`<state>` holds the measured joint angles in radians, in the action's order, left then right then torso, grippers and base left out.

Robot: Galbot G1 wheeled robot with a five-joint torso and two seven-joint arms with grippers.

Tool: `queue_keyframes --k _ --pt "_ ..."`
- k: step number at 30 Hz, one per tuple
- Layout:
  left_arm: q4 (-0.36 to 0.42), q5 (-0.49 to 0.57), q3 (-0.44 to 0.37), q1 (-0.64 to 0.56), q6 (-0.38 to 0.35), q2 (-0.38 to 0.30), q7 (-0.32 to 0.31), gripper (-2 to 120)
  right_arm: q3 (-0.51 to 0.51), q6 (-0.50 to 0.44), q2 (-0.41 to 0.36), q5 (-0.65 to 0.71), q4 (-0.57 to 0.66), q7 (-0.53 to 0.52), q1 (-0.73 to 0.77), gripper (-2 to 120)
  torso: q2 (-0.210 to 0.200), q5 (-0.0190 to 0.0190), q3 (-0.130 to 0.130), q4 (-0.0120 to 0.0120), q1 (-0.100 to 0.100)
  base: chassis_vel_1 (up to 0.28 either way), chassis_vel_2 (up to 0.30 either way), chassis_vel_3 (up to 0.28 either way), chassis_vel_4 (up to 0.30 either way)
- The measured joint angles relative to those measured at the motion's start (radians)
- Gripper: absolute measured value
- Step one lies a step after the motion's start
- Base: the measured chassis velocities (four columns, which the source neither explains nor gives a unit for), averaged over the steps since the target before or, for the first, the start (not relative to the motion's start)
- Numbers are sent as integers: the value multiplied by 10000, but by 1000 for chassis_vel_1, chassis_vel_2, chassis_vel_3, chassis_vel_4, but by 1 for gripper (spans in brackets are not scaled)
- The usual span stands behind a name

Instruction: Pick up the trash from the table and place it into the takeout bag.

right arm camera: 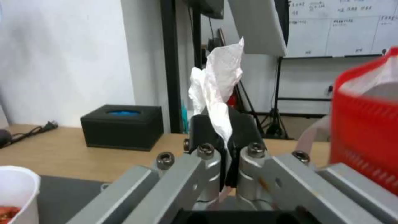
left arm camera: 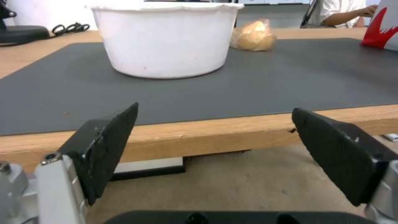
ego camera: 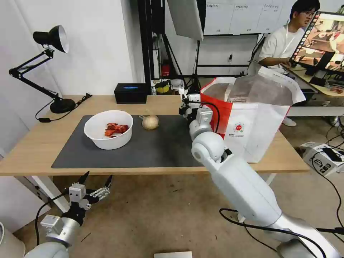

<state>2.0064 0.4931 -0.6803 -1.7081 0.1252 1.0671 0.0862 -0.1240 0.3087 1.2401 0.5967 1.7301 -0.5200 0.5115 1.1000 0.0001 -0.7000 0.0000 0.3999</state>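
A white bowl (ego camera: 109, 138) (left arm camera: 166, 40) with red shell scraps stands on the left part of the grey mat (ego camera: 154, 150) (left arm camera: 269, 77) on the table (ego camera: 32, 150). Beside it, toward the back, lies a small clear bag with a beige lump (ego camera: 150, 122) (left arm camera: 253, 35). The takeout bag (ego camera: 258, 122) (right arm camera: 365, 130) stands open at the table's right end. My right gripper (ego camera: 185, 103) (right arm camera: 226, 115) is just left of the bag's red side, shut on a crumpled white tissue (right arm camera: 219, 81). Below the table's front edge, my left gripper (ego camera: 96, 181) (left arm camera: 215, 110) hangs open, facing the bowl.
A black box (ego camera: 130, 93) (right arm camera: 122, 126) sits at the table's back edge, and a black desk lamp (ego camera: 53, 39) with its cable stands at the back left. A desk with a monitor (ego camera: 319, 43) lies beyond the takeout bag. A light stand is behind the table.
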Motion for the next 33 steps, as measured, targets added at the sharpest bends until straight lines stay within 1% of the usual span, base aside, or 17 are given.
queue_keyframes --k 8,18,21,24,26,33 --pt "29 -12 -28 8 4 0 -1 100 228 148 -241 233 489 -19 -74 0 0 0 0 0 0 0 0 0 0" --pt "59 -35 -34 18 5 -7 -2 100 642 433 -549 461 997 -284 -130 0 -2 0 0 0 0 0 0 0 0" --pt "68 -36 -43 1 4 -11 -3 100 939 677 -830 627 1385 -483 -159 0 -1 0 0 0 0 0 0 0 0" --pt "73 -36 -46 -5 5 -16 -3 100 1016 768 -933 703 1475 -562 -164 0 -2 0 0 0 0 0 0 0 0" --pt "87 -35 -46 -15 5 -27 -3 100 1152 947 -1176 822 1643 -782 -160 0 -1 0 0 0 0 0 0 0 0" --pt "121 -36 42 -9 -13 -27 0 100 1511 1097 -1536 966 1726 -1005 28 0 -1 0 0 0 0 0 0 0 0"
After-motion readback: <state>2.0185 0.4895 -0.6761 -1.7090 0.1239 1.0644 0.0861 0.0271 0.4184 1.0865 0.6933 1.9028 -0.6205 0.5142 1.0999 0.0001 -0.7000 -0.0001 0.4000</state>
